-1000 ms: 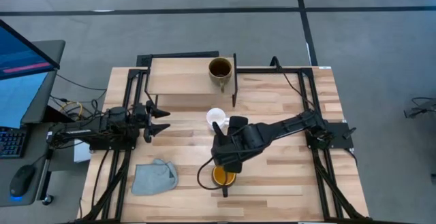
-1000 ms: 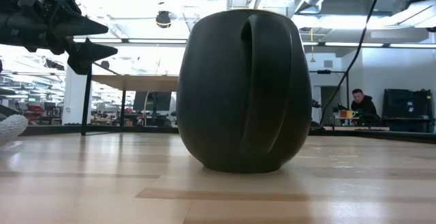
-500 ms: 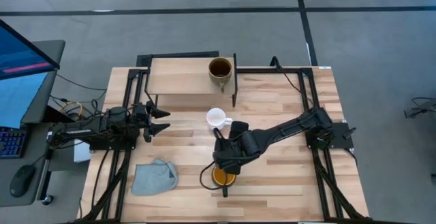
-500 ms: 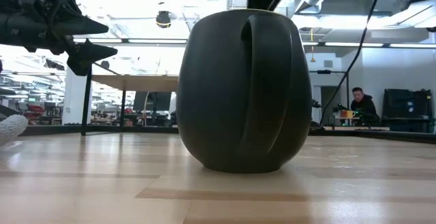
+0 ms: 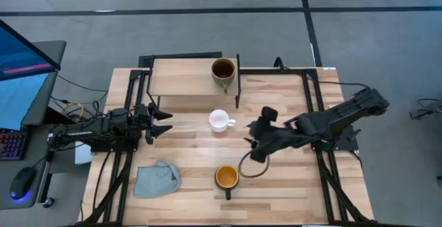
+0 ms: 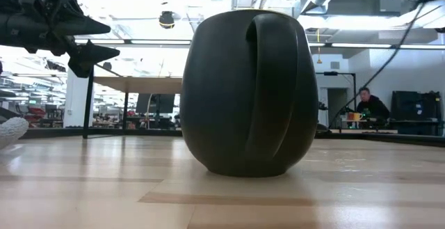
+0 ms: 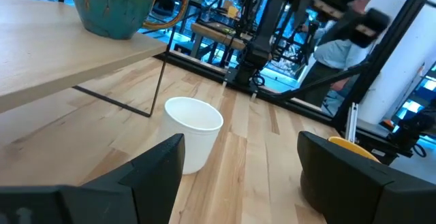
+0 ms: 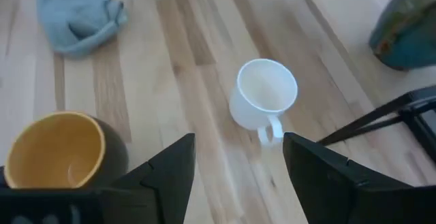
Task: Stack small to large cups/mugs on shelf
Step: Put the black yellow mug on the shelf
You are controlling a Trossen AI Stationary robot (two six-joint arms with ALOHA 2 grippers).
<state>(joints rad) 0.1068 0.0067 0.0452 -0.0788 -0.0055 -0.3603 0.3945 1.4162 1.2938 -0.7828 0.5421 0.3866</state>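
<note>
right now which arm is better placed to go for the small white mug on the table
Right. The right gripper hangs open just beside the small white handled mug, which sits centred in its wrist view. The left gripper waits open farther off at the table's left side.

Two dark, near-black jointed arms, matte throughout. Left gripper point(image 5: 164, 122) ended in two pointed black fingers at centre left of the high view. Right gripper point(image 5: 257, 141) blocky, right of centre, with a thin black cable looped beneath it.
</note>
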